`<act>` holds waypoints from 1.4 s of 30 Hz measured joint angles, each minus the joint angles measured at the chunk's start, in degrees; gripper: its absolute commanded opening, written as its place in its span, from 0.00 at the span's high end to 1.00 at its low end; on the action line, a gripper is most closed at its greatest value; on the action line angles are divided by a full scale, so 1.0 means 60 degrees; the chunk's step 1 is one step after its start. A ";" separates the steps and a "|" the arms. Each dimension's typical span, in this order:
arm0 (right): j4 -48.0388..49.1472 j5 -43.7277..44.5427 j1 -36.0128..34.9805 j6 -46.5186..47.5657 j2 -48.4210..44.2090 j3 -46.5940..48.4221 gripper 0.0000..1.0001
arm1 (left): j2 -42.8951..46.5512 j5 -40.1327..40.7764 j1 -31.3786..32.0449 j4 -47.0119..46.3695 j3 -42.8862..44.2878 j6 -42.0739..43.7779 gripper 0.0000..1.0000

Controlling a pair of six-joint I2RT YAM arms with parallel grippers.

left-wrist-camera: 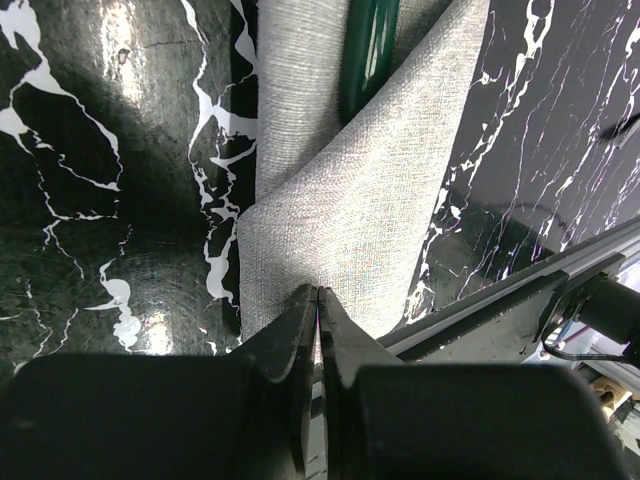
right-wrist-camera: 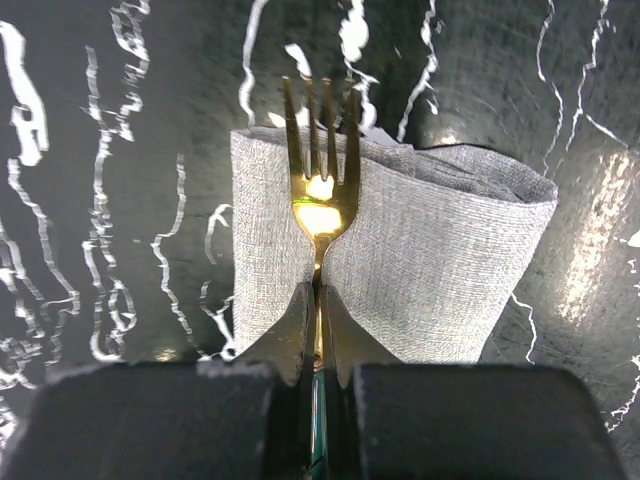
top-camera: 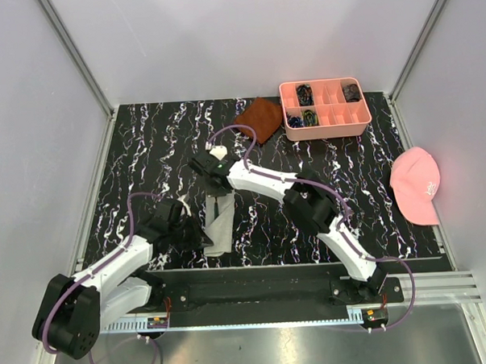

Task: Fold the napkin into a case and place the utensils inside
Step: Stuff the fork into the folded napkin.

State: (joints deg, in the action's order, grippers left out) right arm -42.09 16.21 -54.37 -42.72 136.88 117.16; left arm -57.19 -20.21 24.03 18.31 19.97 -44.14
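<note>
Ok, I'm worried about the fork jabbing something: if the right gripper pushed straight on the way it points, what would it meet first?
Most likely the napkin: the right gripper, shut on the fork, points over its folded layers. Depth is unclear; the tines might reach the table beyond.

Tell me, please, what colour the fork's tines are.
Gold; the fork shows best in right wrist view.
</note>
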 measured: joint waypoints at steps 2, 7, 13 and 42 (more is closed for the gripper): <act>0.0168 0.0051 -0.0022 -0.0007 -0.0095 -0.0295 1.00 | 0.0000 0.0000 0.0000 0.0000 -0.0004 -0.0022 0.92; 0.0288 -0.0007 -0.0044 -0.0171 -0.0528 -0.0790 1.00 | -0.0007 0.0000 -0.0007 -0.0047 -0.0047 -0.0062 0.93; 0.0302 -0.0321 -0.0120 -0.0645 -0.1013 -0.1457 1.00 | -0.0051 0.0004 -0.0007 -0.0091 -0.0051 -0.0087 0.93; 0.0375 -0.0339 0.1311 -0.0718 -0.6043 -0.5508 0.00 | 0.1519 -0.0051 -0.0007 0.0820 0.0645 0.0331 0.49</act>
State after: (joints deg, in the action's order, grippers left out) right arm -39.83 14.17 -46.50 -47.03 100.62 84.12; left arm -48.07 -20.51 23.99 23.22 23.83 -42.15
